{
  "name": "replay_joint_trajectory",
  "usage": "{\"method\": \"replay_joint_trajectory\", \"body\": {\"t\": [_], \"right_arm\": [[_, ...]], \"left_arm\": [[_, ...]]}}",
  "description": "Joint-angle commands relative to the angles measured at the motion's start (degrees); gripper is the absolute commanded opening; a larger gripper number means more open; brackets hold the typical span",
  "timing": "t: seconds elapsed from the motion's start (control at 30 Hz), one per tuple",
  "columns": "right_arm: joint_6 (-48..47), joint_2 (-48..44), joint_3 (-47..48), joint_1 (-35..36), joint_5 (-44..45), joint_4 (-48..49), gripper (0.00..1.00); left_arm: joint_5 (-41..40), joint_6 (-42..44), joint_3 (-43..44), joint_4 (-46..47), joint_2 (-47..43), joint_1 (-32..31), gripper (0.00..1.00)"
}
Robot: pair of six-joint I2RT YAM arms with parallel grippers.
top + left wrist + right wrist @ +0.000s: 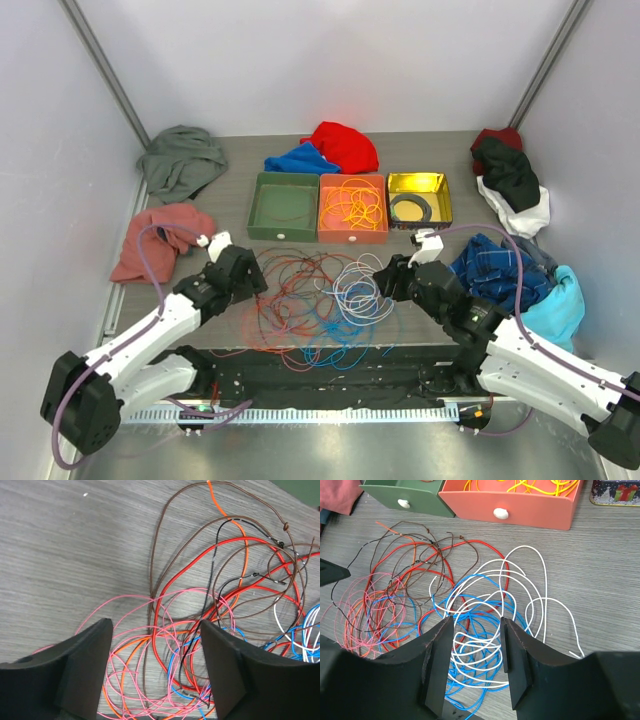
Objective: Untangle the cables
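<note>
The cables (pixel 315 295) lie tangled on the table between the two arms. Red, brown, orange and pink loops spread on the left, white and blue loops on the right. My left gripper (pixel 250 275) hovers open over the left side. In its wrist view pink loops (pixel 135 645), an orange cable and a red cable (pixel 200 560) lie below the open left gripper (pixel 155 630), untouched. My right gripper (pixel 388 280) stands open over the right side. In the right wrist view, white cable (pixel 520 595) and blue cable (pixel 465 592) coils show between the fingers of the right gripper (pixel 476 622), nothing held.
Behind the tangle stand a green tray (pixel 284 236), an orange tray (pixel 352 237) holding yellow and orange wires, and a gold tin (pixel 418 178) with a black coil. Clothes lie around: pink (pixel 160 238), grey-green (pixel 182 160), red (pixel 345 145), plaid blue (pixel 495 265), teal (pixel 558 305).
</note>
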Motion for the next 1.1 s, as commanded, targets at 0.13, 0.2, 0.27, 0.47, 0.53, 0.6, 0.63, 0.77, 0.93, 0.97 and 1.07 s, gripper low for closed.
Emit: {"method": "replay_joint_trajectory", "body": {"t": [0.13, 0.2, 0.27, 0.47, 0.53, 0.6, 0.63, 0.77, 0.93, 0.97, 1.07], "right_arm": [[1.5, -0.4, -0.3, 0.4, -0.6, 2.9, 0.50], [1.8, -0.3, -0.7, 0.4, -0.7, 3.5, 0.50], [1.9, -0.3, -0.9, 0.4, -0.9, 3.9, 0.50], [1.8, -0.1, -1.3, 0.3, -1.3, 4.6, 0.50], [1.7, -0.3, -1.3, 0.3, -1.1, 4.3, 0.50], [1.8, -1.1, -1.4, 0.4, -1.0, 3.9, 0.50], [1.8, -1.1, -1.4, 0.3, -0.8, 3.8, 0.50], [1.9, -2.4, -1.9, 0.3, -0.1, 2.7, 0.50], [2.0, -2.5, -2.3, 0.3, 0.0, 2.6, 0.50], [2.0, -2.3, -2.3, 0.4, 0.1, 2.7, 0.50], [1.5, -1.7, -2.1, 0.4, 0.1, 3.0, 0.50]], "left_arm": [[-8.6, -7.4, -3.5, -1.1, -17.3, 0.2, 0.82], [-11.1, -9.5, -4.1, -4.5, -19.7, 0.2, 0.82], [-11.8, -12.2, -5.0, -7.4, -21.0, 0.2, 0.80], [-5.7, -13.4, -6.8, -5.0, -8.5, 1.0, 0.71], [-2.7, -12.4, -5.9, -2.8, -1.9, 1.0, 0.71], [-1.4, -11.0, -4.8, 0.2, 1.2, 1.0, 0.71], [-1.1, -10.4, -4.6, 1.3, 2.8, 1.0, 0.71], [-1.4, -9.1, -2.7, 4.2, 4.1, 1.0, 0.71], [-1.4, -7.2, -1.5, 5.6, 6.5, 1.0, 0.70], [-1.1, -7.0, -1.5, 6.0, 6.9, 1.0, 0.70], [-0.4, -6.7, -1.6, 7.9, 8.3, 1.0, 0.70]]}}
